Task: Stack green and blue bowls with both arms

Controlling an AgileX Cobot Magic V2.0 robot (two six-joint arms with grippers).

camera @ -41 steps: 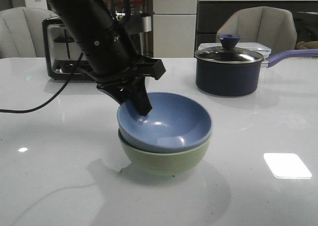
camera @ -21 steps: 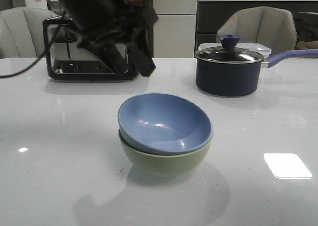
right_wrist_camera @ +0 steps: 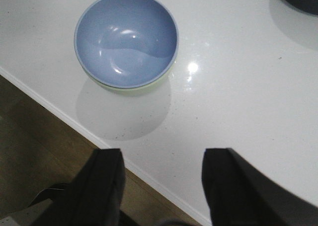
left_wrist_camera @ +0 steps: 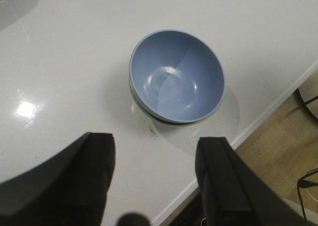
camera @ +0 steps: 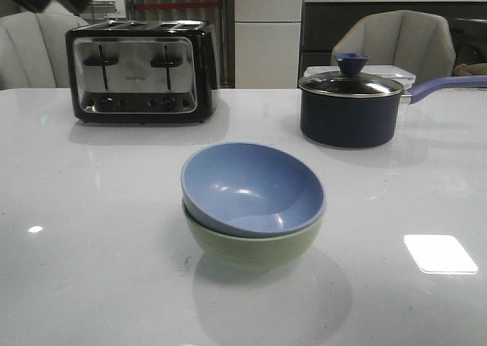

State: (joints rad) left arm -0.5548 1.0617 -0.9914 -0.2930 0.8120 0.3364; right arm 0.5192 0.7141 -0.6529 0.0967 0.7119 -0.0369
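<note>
The dusty blue bowl point(camera: 255, 185) sits nested inside the pale green bowl point(camera: 255, 246) near the middle of the white table. In the left wrist view the blue bowl point(left_wrist_camera: 176, 74) lies well away from my left gripper point(left_wrist_camera: 156, 146), which is open with nothing between its fingers; only a sliver of the green bowl point(left_wrist_camera: 174, 122) shows under the rim. From the right wrist, the blue bowl point(right_wrist_camera: 126, 37) rests on the green bowl point(right_wrist_camera: 134, 89), and my right gripper point(right_wrist_camera: 164, 159) hangs open and empty above the table edge.
A black and silver toaster point(camera: 141, 72) stands at the back left. A dark lidded saucepan point(camera: 350, 106) with a purple handle stands at the back right. The table edge point(right_wrist_camera: 149, 181) and wooden floor point(right_wrist_camera: 30, 151) lie below the right gripper.
The left arm has lifted off the blue bowl's rim, swung up and to the left, and is now only just in the front view. The stacked bowls have stayed put.
</note>
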